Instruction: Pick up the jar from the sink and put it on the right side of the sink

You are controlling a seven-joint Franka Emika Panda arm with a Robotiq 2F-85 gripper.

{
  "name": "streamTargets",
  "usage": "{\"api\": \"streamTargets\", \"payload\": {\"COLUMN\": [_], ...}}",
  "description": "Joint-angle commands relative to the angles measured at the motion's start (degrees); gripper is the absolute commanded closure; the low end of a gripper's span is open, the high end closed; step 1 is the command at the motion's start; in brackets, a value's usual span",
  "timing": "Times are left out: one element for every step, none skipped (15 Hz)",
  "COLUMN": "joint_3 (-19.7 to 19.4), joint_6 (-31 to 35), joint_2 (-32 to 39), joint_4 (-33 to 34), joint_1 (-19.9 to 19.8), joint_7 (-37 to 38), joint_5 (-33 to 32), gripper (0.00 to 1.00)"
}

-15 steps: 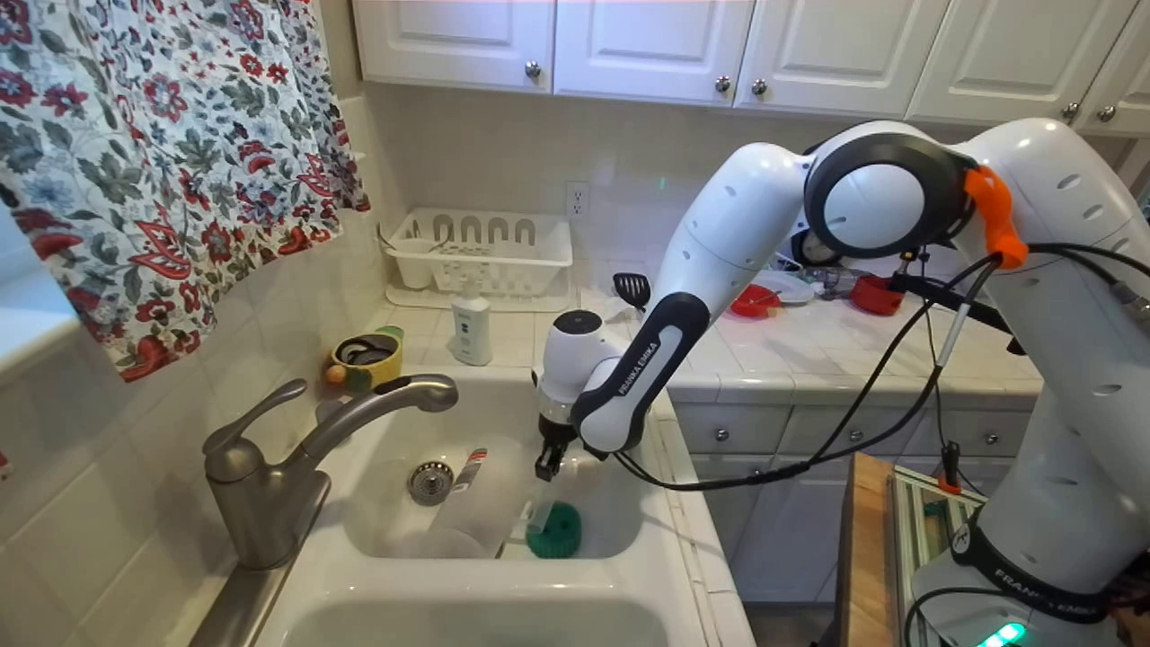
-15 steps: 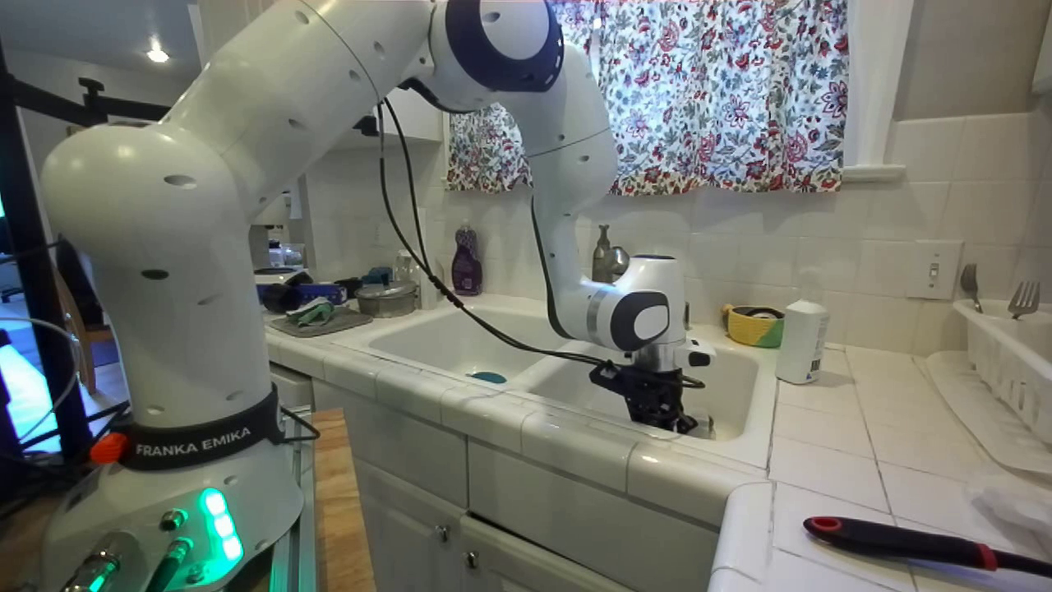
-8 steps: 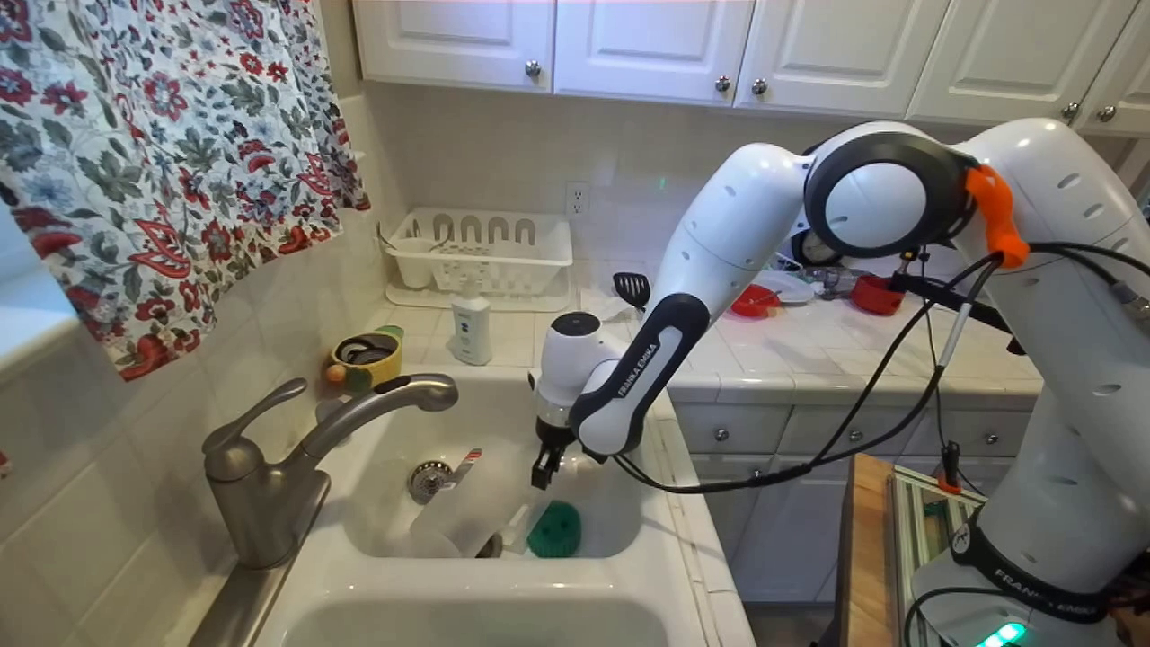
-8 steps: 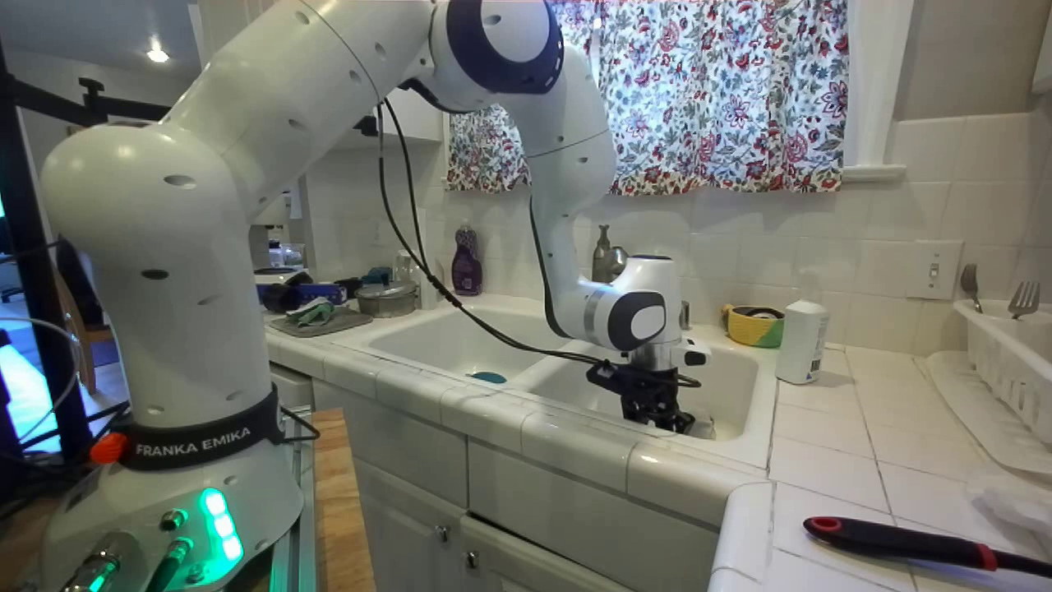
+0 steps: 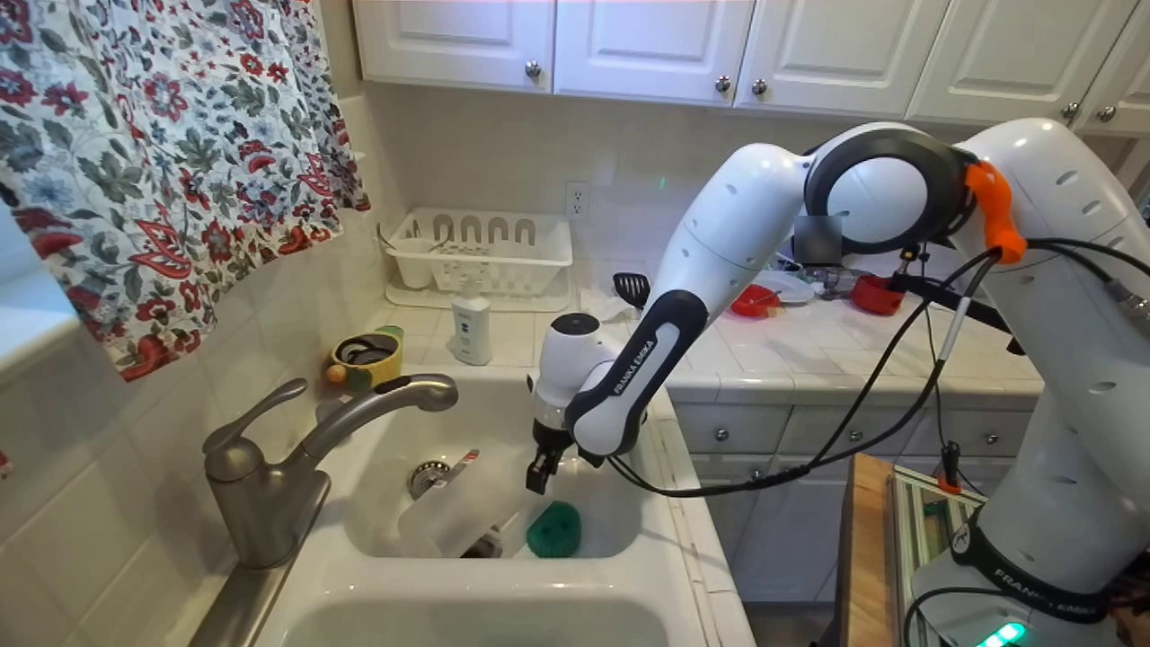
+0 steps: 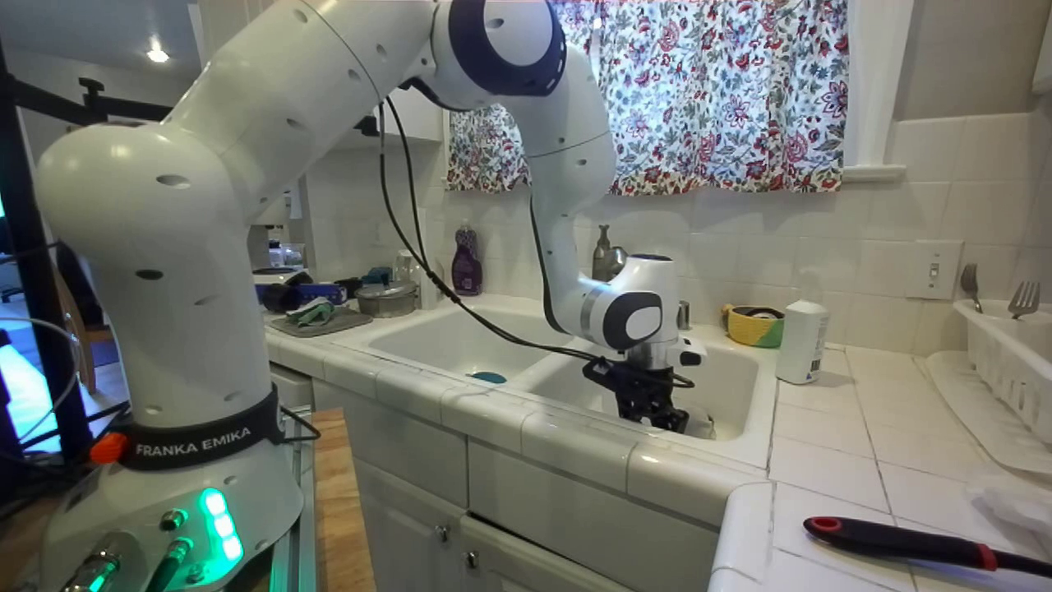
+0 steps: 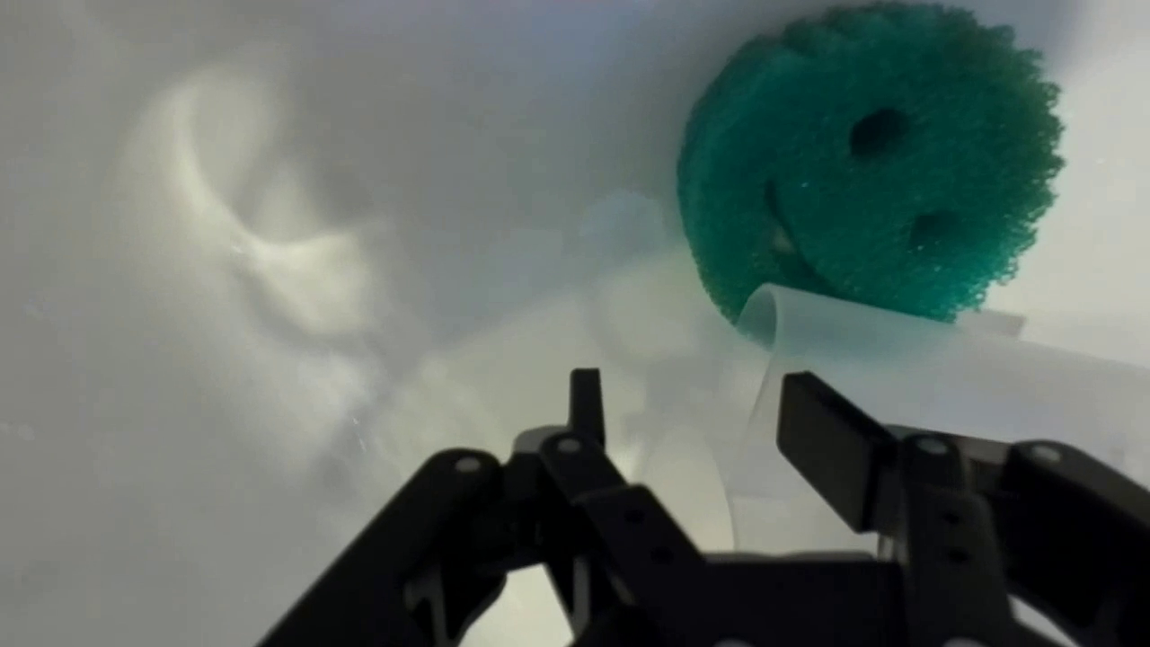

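The whitish translucent jar (image 5: pixel 454 512) lies on its side in the white sink (image 5: pixel 503 575), next to a metal drain hole. A small part of the jar (image 6: pixel 701 424) shows beyond the gripper in an exterior view. My gripper (image 7: pixel 696 395) is open and points down into the basin. In the wrist view the jar (image 7: pixel 916 368) lies at the right, its open end passing behind the gap, with one finger (image 7: pixel 835 449) in front of it. I cannot tell whether that finger touches it. In both exterior views the gripper (image 5: pixel 537 487) (image 6: pixel 670 423) is low inside the basin, beside the jar.
A green round sponge (image 7: pixel 871 162) lies against the jar's end. The grey faucet (image 5: pixel 359 422) reaches over the basin. A white bottle (image 5: pixel 472 331), a yellow bowl (image 5: pixel 382 359) and a white dish rack (image 5: pixel 485 256) stand beyond the sink. A black-handled utensil (image 6: pixel 896 543) lies on the counter.
My gripper has moved slightly down and left in the exterior view with the faucet close. The jar has turned and slid, uncovering more of a dark thing near the sponge.
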State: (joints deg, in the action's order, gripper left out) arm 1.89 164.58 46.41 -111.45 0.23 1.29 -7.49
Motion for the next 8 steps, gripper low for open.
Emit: {"api": "streamTargets", "payload": {"joint_3": [2.55, 2.86, 3.16, 3.49, 3.53, 3.23, 3.40, 3.17], "joint_6": [-1.36, -1.59, -1.79, -1.76, -1.92, -2.03, -2.43, -2.82], "joint_2": [-0.55, -0.82, -1.14, -1.45, -1.69, -1.69, -1.53, -1.41], "joint_4": [0.30, 0.22, 0.14, 0.02, 0.03, 0.26, 0.60, 0.86], "joint_1": [-2.22, -2.55, -2.82, -3.08, -3.04, -2.69, -2.73, -2.36], "joint_7": [-1.59, -1.54, -1.41, -1.32, -1.02, -0.45, -0.29, 0.21], "joint_5": [4.20, 4.85, 5.49, 6.17, 6.68, 7.10, 7.68, 8.19], "gripper": [0.30, 0.23, 0.23, 0.26, 0.23, 0.24, 0.21, 0.21]}}
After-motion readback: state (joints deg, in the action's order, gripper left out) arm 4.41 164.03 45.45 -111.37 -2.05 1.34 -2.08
